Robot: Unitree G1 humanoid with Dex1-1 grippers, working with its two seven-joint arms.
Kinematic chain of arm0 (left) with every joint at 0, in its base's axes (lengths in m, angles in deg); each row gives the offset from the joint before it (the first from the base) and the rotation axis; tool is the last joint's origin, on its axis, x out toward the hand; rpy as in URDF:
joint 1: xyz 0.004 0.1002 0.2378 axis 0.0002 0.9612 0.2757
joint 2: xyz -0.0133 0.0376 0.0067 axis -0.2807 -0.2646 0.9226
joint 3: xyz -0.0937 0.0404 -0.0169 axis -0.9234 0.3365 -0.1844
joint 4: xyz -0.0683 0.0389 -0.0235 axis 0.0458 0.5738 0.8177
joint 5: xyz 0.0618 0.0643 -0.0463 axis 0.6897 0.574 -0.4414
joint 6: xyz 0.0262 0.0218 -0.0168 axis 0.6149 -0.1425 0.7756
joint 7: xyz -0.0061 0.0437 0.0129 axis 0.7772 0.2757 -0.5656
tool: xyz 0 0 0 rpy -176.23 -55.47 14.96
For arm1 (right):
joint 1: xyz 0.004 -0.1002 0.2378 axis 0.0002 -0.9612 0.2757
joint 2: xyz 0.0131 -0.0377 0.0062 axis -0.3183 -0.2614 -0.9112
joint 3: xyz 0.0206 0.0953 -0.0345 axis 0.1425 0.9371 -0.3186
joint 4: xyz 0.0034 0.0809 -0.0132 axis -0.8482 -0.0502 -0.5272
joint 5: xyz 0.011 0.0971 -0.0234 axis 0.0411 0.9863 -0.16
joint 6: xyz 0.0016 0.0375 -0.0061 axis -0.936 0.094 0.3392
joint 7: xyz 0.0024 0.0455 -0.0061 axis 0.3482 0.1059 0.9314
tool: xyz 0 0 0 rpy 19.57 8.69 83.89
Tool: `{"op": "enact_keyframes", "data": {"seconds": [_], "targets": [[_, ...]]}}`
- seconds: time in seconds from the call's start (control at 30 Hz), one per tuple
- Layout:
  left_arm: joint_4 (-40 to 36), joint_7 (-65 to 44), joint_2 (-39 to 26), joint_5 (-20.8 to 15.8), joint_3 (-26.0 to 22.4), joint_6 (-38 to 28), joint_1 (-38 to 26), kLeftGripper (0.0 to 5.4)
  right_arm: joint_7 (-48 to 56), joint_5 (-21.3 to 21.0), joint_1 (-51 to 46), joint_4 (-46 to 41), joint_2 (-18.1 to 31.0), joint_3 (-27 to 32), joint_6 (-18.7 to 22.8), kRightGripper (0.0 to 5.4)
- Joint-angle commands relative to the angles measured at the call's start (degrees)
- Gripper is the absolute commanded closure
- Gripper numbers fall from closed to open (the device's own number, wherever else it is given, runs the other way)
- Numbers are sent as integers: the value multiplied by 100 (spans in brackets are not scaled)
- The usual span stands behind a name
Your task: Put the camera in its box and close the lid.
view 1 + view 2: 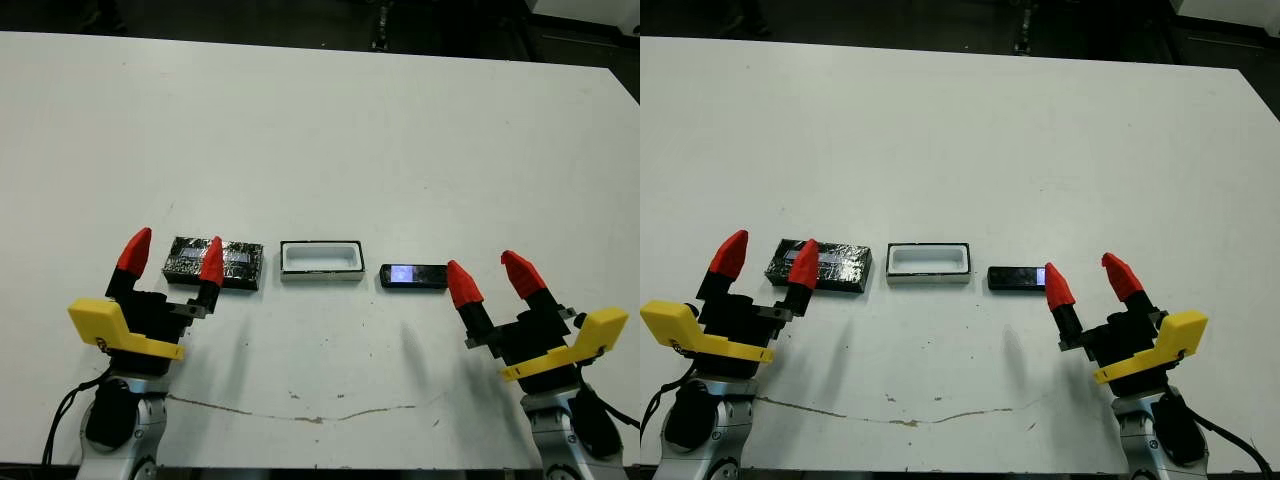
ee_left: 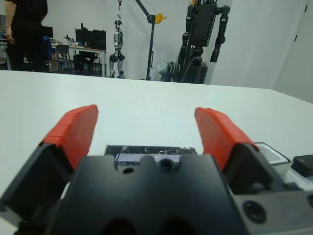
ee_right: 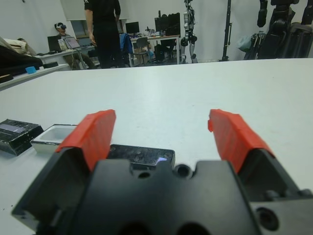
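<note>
We take the box (image 1: 320, 261) as our landmark: it sits open and empty on the white surface (image 1: 330, 130), with the lid (image 1: 213, 262) just beside it on our left and the camera (image 1: 413, 275) just beside it on our right, all three in one row.

Our right pincer (image 1: 490, 277) is spread wide and holds nothing, with its inner fingertip close to the camera's far end from the box. Our left pincer (image 1: 173, 254) is likewise wide open and empty, hanging short of the lid.

The step in hand, as we judge it, is picking up the camera. To do it well, we should centre the right pincer over the bar's middle and close across its narrow width, not its length. We should lift it level, so it drops flat into the box, which is only slightly longer. The left pincer should wait by the lid until then.
</note>
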Motion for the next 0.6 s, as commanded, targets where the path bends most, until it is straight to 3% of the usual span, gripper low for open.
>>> {"op": "enact_keyframes", "data": {"seconds": [0.03,0.4,0.6], "targets": [[55,-3,-12,34,18,3,98,0,28,-10,-49,65,64,32,-34,1],[42,-44,-7,-39,25,58,127,0,51,69,-58,58,96,34,45,1],[41,-40,-5,-6,40,40,139,0,295,-71,303,97,749,286,157,1]]}}
